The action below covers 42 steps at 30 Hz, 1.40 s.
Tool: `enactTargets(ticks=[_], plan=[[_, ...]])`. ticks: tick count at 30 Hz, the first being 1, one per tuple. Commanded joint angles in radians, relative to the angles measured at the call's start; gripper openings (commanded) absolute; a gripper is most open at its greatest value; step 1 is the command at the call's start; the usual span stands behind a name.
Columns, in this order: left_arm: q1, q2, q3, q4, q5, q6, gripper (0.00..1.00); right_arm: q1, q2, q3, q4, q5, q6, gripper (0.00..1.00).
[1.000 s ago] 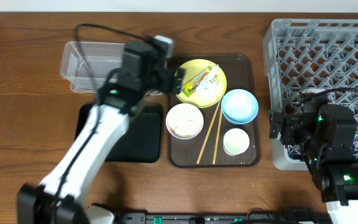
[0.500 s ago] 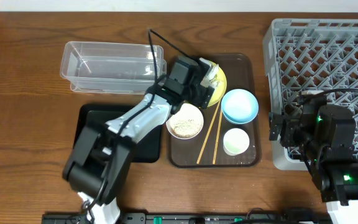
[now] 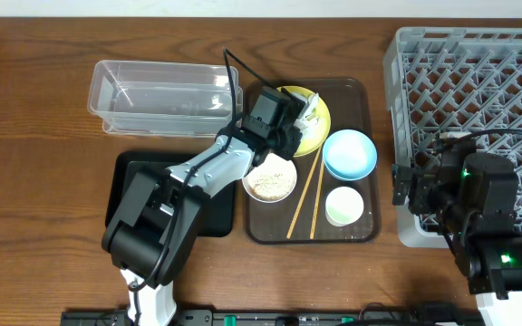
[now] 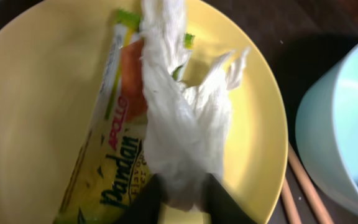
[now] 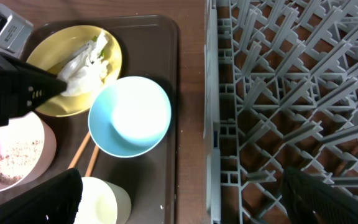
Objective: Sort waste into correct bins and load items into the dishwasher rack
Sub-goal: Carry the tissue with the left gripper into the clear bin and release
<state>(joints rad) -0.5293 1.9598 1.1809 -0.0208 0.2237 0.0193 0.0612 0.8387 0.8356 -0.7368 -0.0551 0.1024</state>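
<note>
White paper scrap [image 4: 180,121], clenched in the left gripper [image 4: 183,190], overlaps the snack wrapper [image 4: 112,163] on the yellow plate [image 4: 39,93].

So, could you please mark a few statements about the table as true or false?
The left end effector pinches the white paper over the yellow plate. True.
The chopsticks lie in the rack. False: the chopsticks lie on the brown tray, outside the rack.
The wrapper sits in the clear tub. False: the wrapper lies on the plate; the clear tub is empty.
The blue bowl is empty. True.
</note>
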Motion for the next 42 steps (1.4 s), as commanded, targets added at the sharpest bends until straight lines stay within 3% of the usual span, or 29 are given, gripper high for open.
enactTargets(ticks=[1, 12, 19, 27, 28, 29, 30, 33, 37, 42], plan=[[0.000, 0.000, 0.013, -0.001, -0.006, 0.010, 0.06, -0.014, -0.001, 0.019, 0.000, -0.005, -0.002, 0.99], [0.062, -0.224, 0.013, -0.141, 0.000, 0.009, 0.06, -0.014, 0.000, 0.019, 0.000, -0.005, -0.003, 0.99], [0.233, -0.385, 0.013, -0.174, 0.000, 0.006, 0.06, -0.014, 0.000, 0.019, 0.000, -0.005, -0.002, 0.99], [0.408, -0.365, 0.013, -0.280, -0.051, 0.006, 0.07, -0.014, 0.000, 0.019, 0.000, -0.005, -0.003, 0.99], [0.422, -0.360, 0.013, -0.285, -0.064, 0.006, 0.13, -0.014, 0.000, 0.019, 0.000, -0.005, -0.002, 1.00], [0.433, -0.356, 0.013, -0.285, -0.063, 0.006, 0.30, -0.014, 0.000, 0.019, 0.000, -0.005, -0.002, 0.99], [0.441, -0.354, 0.013, -0.283, -0.063, 0.006, 0.38, -0.014, 0.000, 0.019, 0.000, -0.005, -0.003, 0.99], [0.446, -0.356, 0.013, -0.276, -0.030, 0.007, 0.40, -0.014, 0.000, 0.019, 0.000, -0.005, -0.002, 0.99], [0.422, -0.360, 0.013, -0.270, 0.134, 0.007, 0.45, -0.014, 0.000, 0.019, 0.000, -0.005, -0.003, 0.99], [0.319, -0.358, 0.013, -0.264, 0.137, 0.056, 0.46, -0.014, 0.000, 0.019, 0.000, -0.005, -0.002, 0.99]])
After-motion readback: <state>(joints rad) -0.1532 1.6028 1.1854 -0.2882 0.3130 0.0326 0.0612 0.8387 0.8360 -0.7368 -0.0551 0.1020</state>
